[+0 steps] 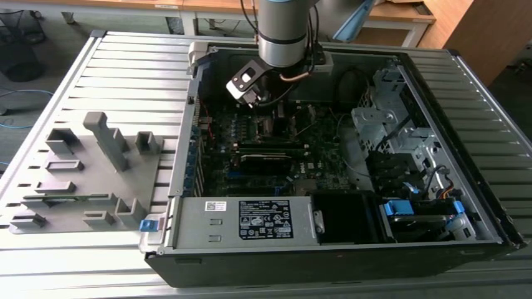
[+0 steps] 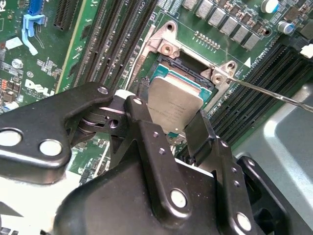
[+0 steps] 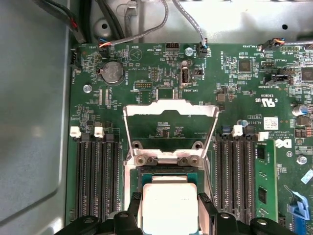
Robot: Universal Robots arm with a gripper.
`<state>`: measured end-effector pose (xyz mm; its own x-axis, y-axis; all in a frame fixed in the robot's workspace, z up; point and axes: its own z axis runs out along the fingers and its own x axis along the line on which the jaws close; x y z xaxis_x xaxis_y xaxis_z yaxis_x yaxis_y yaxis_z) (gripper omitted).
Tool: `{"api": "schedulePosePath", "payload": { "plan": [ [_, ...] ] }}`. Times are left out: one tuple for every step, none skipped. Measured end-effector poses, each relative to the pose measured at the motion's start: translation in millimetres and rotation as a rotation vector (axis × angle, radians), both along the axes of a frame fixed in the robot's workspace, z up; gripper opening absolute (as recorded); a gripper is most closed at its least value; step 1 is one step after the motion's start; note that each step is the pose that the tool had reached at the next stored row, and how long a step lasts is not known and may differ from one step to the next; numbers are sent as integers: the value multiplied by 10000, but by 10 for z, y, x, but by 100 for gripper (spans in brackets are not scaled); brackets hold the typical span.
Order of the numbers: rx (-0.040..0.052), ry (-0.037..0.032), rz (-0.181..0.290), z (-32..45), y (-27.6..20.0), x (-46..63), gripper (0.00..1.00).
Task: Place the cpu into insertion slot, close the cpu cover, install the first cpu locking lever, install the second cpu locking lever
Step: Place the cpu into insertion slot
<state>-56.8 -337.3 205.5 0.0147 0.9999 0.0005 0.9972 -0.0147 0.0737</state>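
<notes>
The cpu (image 2: 175, 104), a flat square chip with a dull silver top, sits between my gripper's (image 2: 168, 125) black fingers (image 2: 138, 117), which are shut on two of its opposite edges. It hangs just over the insertion slot (image 2: 185, 72), slightly tilted, with the black socket showing beyond its far edge. In the first wrist view the cpu (image 3: 168, 205) covers most of the insertion slot (image 3: 168, 175), and the cpu cover (image 3: 168, 106) stands swung open behind it. A thin locking lever (image 2: 274, 95) sticks out sideways from the socket. In the exterior view the gripper (image 1: 264, 99) reaches down into the open computer case.
Black memory slots (image 3: 95, 171) flank the socket, with a green memory stick (image 3: 266, 181) beside them. Cables (image 3: 146, 29) run along the case wall. A grey fixture tray (image 1: 83, 174) lies at the exterior view's left, and the power supply (image 1: 241, 218) is in front.
</notes>
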Motion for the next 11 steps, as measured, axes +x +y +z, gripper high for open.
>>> {"api": "schedulePosePath", "payload": {
  "plan": [
    [2,-1,-1,-3,3,0,54],
    [2,-1,-1,-8,5,0,54],
    [1,0,-3,-13,7,0,54],
    [-1,1,-6,-19,9,0,54],
    [0,1,-7,-25,10,0,54],
    [0,1,-9,-29,10,0,54],
    [-1,1,-10,-33,10,0,54],
    [-1,1,-10,-35,11,0,54],
    [0,1,-11,-39,11,-1,54],
    [-1,0,-11,-42,11,-2,54],
    [-1,1,-11,-44,11,-4,54]
  ]
}}
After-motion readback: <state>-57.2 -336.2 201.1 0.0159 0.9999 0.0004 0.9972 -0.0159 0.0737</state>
